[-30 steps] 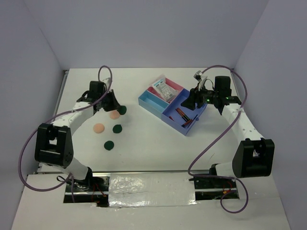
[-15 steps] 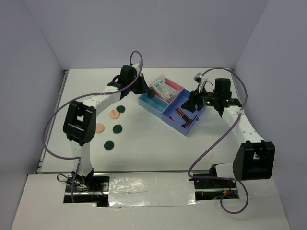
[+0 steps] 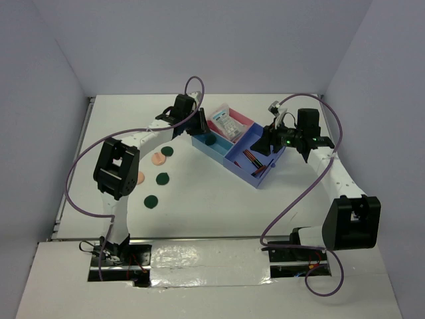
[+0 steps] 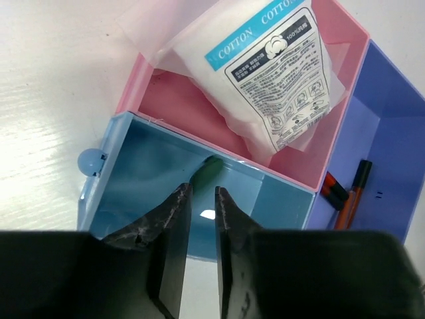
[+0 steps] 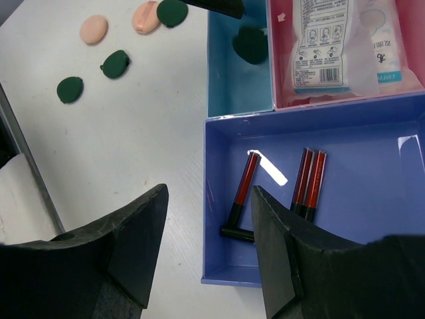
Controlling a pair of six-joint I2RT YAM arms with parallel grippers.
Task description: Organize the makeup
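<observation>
The blue tray (image 3: 214,152) holds two white blue-printed packets (image 3: 226,124) in its pink compartment and several red-and-black sticks (image 3: 252,159) in its purple one. A dark green disc (image 3: 209,139) lies in the light-blue compartment. My left gripper (image 3: 202,126) hangs just above that compartment, jaws slightly apart and empty. In the left wrist view the disc (image 4: 207,171) leans on the wall beyond my left gripper (image 4: 203,193). My right gripper (image 5: 209,193) is partly open and empty over the purple compartment's edge near the sticks (image 5: 245,179).
Left of the tray on the table lie three dark green discs (image 3: 167,151) (image 3: 162,178) (image 3: 151,200) and two peach discs (image 3: 158,159) (image 3: 138,177). The left arm's elbow (image 3: 116,169) stands beside them. A purple cable (image 3: 292,199) loops by the right arm.
My left arm swung from the discs on the table to the tray with a dark green disc, which now lies loose in the light-blue compartment. The right arm barely moved.
</observation>
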